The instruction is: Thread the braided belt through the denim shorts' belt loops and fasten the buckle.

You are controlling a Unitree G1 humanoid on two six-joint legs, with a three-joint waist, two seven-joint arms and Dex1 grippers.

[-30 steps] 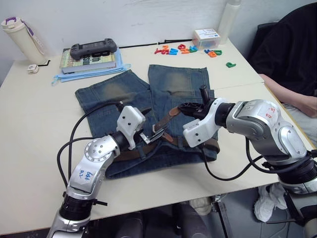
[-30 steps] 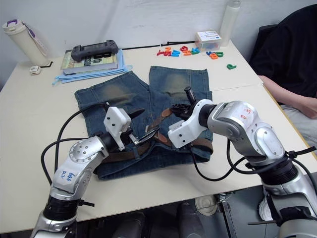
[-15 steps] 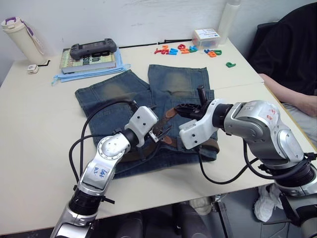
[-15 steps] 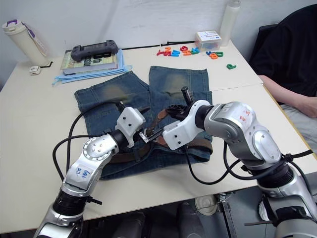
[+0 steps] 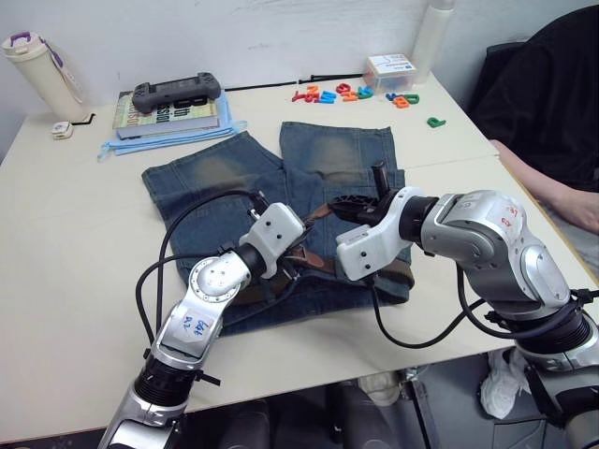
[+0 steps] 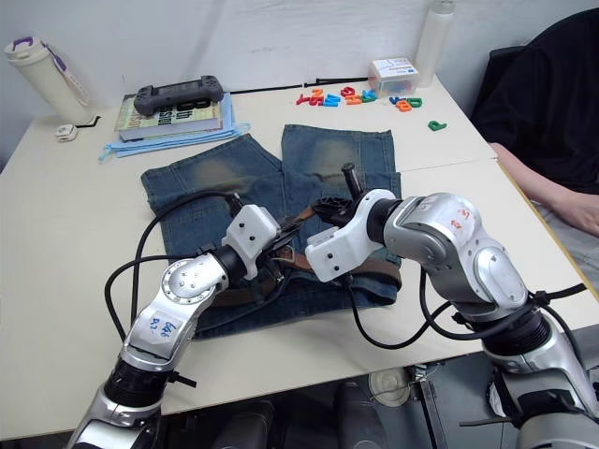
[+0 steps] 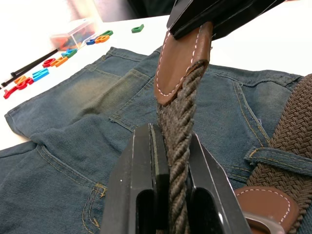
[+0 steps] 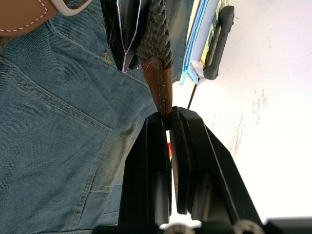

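Over the waistband of the denim shorts, the braided belt is limp, light webbing. The left gripper pinches the braid; the right gripper clamps the stiffer tan tip, probably the surer hold for threading.

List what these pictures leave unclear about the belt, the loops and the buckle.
- How many belt loops are threaded: in the left eye view both arms cover the denim shorts' waistband.
- The buckle: the left wrist view's edge cuts it off, prong unseen.
- The braided belt below the left claw: cut off by the left wrist view's bottom edge.
- The belt's tan tip: its end disappears inside the right claw.
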